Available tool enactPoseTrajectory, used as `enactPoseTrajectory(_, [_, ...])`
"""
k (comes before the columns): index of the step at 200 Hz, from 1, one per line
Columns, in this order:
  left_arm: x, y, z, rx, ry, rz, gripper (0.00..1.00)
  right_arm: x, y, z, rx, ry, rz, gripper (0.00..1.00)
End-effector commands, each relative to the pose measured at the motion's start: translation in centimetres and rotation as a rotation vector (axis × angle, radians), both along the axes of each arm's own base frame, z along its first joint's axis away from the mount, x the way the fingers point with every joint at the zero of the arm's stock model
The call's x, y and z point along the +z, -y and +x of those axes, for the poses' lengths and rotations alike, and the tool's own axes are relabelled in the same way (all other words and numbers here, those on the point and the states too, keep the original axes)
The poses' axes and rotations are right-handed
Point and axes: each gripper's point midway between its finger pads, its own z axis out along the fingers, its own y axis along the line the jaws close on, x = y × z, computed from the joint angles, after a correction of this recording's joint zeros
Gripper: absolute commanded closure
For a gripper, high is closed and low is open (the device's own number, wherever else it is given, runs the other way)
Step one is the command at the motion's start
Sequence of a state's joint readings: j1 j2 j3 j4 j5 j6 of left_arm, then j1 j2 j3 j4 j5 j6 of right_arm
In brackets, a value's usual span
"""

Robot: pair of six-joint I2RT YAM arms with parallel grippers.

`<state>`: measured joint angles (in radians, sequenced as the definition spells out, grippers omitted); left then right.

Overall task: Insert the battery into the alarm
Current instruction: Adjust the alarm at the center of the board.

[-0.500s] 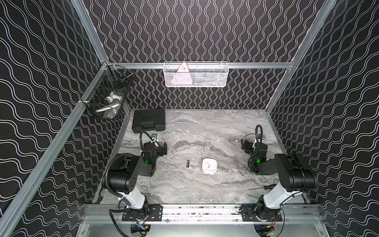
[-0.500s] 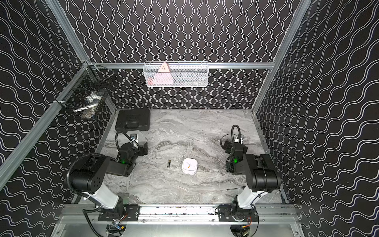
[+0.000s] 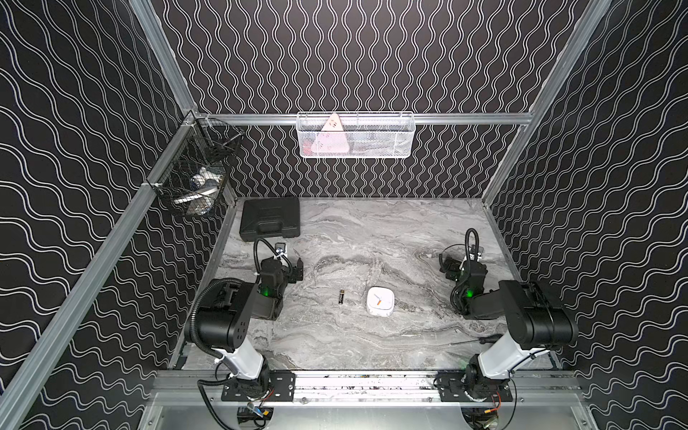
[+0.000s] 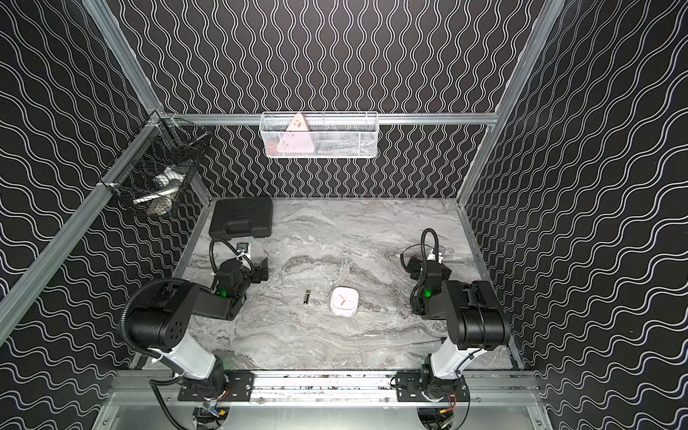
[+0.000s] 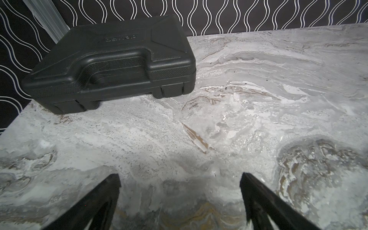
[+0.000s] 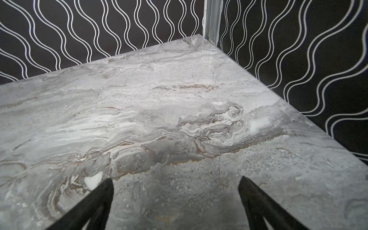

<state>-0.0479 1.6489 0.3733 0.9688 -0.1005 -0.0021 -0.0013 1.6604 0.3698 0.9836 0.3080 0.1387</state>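
The battery (image 3: pixel 341 297) (image 4: pixel 306 296), a small black cell with a gold end, lies on the marble table just left of the alarm (image 3: pixel 379 301) (image 4: pixel 344 301). The alarm is a white rounded-square clock lying face up, one hand orange. My left gripper (image 3: pixel 294 271) (image 4: pixel 260 271) hovers low over the table's left side, behind and left of the battery, open and empty (image 5: pixel 180 179). My right gripper (image 3: pixel 448 266) (image 4: pixel 415 266) sits at the right side, behind and right of the alarm, also open and empty (image 6: pixel 176 182). Neither wrist view shows the battery or the alarm.
A black plastic case (image 3: pixel 270 223) (image 5: pixel 111 59) lies at the back left, just beyond my left gripper. A white wire basket (image 3: pixel 394 136) on the back wall holds a pink-white triangular thing (image 3: pixel 331 139). A black wire basket (image 3: pixel 197 178) hangs on the left wall. A thin dark tool (image 3: pixel 476 340) lies front right.
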Motion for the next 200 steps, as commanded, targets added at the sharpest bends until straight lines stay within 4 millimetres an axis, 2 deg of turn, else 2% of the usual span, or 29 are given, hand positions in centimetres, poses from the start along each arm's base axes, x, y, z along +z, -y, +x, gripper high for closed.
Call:
enactPoseTrajectory(1, [1.0, 0.0, 0.5, -0.004, 0.042, 0.008, 0.01, 1.0, 0.4, 0.4, -0.027, 0.041, -0.006, 0.01])
enactPoseTrajectory(40, [1.4, -0.3, 0.4, 0.023, 0.053, 0.013, 0.01, 1.3, 0.4, 0.3, -0.026, 0.048, -0.008, 0.01])
enactPoseTrajectory(80, [5.2, -1.7, -0.7, 0.172, 0.079, 0.088, 0.01, 2.4, -0.5, -0.2, 0.038, 0.093, -0.019, 0.01])
enactPoseTrajectory(100, [6.8, -0.9, -1.4, 0.184, 0.087, 0.139, 0.01, 3.8, -0.9, 0.1, 0.045, 0.066, -0.034, 0.01])
enactPoseTrajectory(113, [7.8, 0.5, -1.5, 0.157, 0.088, 0.143, 0.01, 4.7, -1.3, 0.1, 0.058, 0.035, -0.037, 0.01])
enactPoseTrajectory(134, [10.1, 4.0, -1.7, 0.108, 0.100, 0.125, 0.01, 6.3, -2.0, 0.1, 0.056, 0.035, -0.049, 0.01])
enactPoseTrajectory(156, [10.7, 8.4, -2.5, 0.019, 0.047, 0.025, 0.01, 7.6, -3.1, 0.2, 0.052, -0.007, 0.113, 0.01])
enactPoseTrajectory(182, [9.4, 13.5, -3.8, -0.090, -0.087, -0.181, 0.01, 9.7, -7.6, -0.5, 0.206, -0.049, 0.398, 0.01])
enactPoseTrajectory(200, [8.5, 17.0, -4.7, -0.165, -0.212, -0.295, 0.01, 11.1, -10.7, -2.2, 0.312, -0.078, 0.601, 0.01])
